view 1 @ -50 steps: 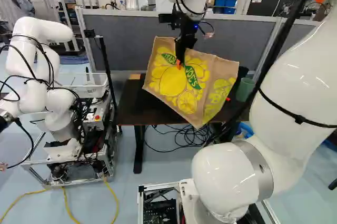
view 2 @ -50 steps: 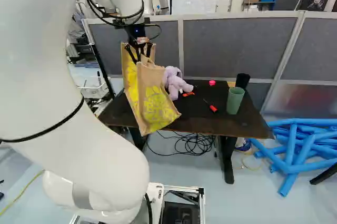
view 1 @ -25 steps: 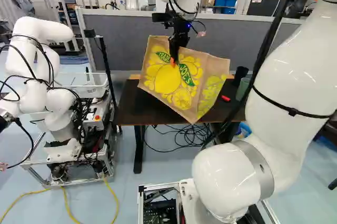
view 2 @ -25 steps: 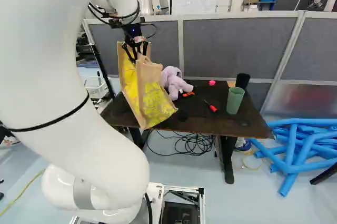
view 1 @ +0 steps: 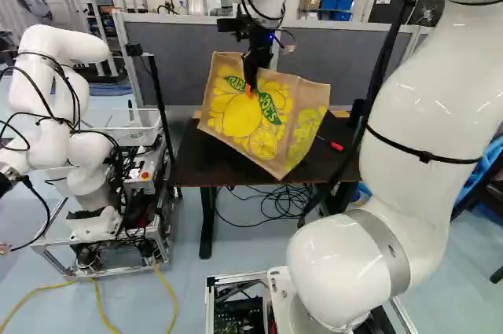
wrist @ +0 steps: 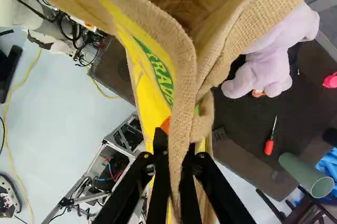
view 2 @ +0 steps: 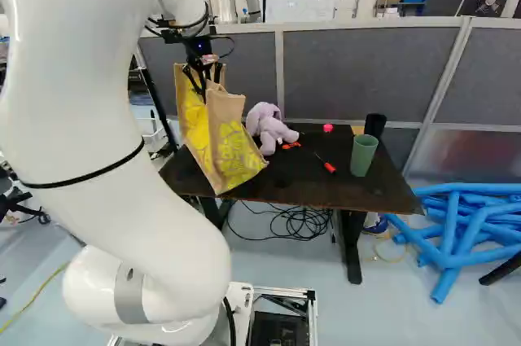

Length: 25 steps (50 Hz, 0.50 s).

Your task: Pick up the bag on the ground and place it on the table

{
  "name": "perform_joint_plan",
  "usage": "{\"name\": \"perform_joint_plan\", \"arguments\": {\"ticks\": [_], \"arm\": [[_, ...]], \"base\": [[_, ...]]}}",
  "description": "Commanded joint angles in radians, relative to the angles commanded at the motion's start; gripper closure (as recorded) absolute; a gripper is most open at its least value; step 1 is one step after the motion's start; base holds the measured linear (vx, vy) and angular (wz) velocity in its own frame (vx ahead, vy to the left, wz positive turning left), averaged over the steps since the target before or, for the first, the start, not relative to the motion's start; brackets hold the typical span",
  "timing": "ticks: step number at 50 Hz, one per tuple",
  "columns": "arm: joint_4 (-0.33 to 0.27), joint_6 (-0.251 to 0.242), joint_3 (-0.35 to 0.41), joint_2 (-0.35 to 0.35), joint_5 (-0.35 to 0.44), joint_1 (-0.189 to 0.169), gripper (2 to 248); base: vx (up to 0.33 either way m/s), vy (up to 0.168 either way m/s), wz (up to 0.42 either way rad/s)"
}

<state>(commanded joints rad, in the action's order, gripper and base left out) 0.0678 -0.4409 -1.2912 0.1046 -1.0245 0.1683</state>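
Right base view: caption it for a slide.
The gripper holds a tan-and-yellow bag at the dark table, beside a lilac plush toy.

"Center of the left base view?"
"One bag (view 1: 255, 118), one table (view 1: 198, 167)."
"And from center rightward, right base view?"
"One toy (view 2: 267, 123), one screwdriver (view 2: 330, 168), one green cup (view 2: 363, 156), one pink object (view 2: 328, 128)."

Robotics lab: another robot (view 1: 59, 106), partitions (view 2: 366, 73), trailing cables (view 2: 291, 221).
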Motion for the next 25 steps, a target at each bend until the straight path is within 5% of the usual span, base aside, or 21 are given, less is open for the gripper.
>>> {"name": "perform_joint_plan", "arguments": {"ticks": [25], "arm": [[0.000,0.000,-0.065,0.076,0.000,0.035,228]], "base": [[0.000,0.000,0.000]]}}
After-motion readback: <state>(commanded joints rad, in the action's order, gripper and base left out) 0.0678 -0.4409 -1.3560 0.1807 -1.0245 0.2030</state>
